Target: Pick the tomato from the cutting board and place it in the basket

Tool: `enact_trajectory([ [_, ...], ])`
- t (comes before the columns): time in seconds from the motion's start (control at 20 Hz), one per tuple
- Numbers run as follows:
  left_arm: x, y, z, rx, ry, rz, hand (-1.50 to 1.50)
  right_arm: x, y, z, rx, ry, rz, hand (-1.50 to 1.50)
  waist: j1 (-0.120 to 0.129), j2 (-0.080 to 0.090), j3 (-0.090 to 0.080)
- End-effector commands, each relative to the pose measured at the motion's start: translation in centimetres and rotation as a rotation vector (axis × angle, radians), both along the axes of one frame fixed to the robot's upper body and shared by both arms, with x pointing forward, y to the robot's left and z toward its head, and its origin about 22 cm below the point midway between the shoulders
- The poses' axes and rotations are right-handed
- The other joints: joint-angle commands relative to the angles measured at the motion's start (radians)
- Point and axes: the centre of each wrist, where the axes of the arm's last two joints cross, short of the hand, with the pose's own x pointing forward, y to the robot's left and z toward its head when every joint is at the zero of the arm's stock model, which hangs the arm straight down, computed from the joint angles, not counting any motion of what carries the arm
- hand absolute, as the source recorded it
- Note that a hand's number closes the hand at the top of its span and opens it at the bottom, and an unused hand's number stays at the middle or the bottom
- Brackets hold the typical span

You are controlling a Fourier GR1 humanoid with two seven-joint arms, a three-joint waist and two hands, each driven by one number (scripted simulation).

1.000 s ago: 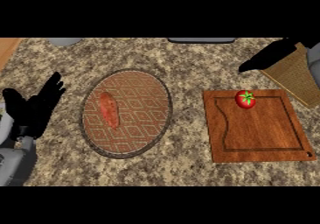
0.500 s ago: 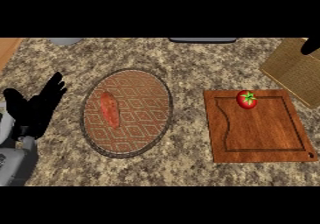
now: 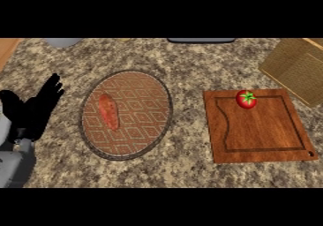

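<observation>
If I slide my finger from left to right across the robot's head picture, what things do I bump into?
Left hand → round patterned plate with a reddish sweet potato on it → wooden cutting board with the tomato → basket.

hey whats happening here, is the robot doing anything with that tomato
Nothing is being handled right now. The tomato sits untouched at the far edge of the wooden cutting board. The basket stands at the upper right, apart from the board. Only the left hand shows, open and resting at the left edge beside a patterned round plate that holds a reddish elongated food item. The right hand is out of view, so the pick has not begun.
</observation>
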Motion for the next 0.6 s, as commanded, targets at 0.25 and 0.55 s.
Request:
enact_trajectory([
  [0.25, -0.4, 0.6, 1.0, -0.013, -0.003, 0.009, 0.0, -3.2, -4.4, -5.3, 0.151, -0.082, -0.016, -1.5, -0.005, 0.0, 0.001],
  [0.55, 0.6, 0.5, 0.4, -0.01, 0.006, -0.001, 0.0, -4.0, -1.7, -13.8, 0.162, -0.117, -0.021, -1.5, -0.003, 0.003, 0.001],
])
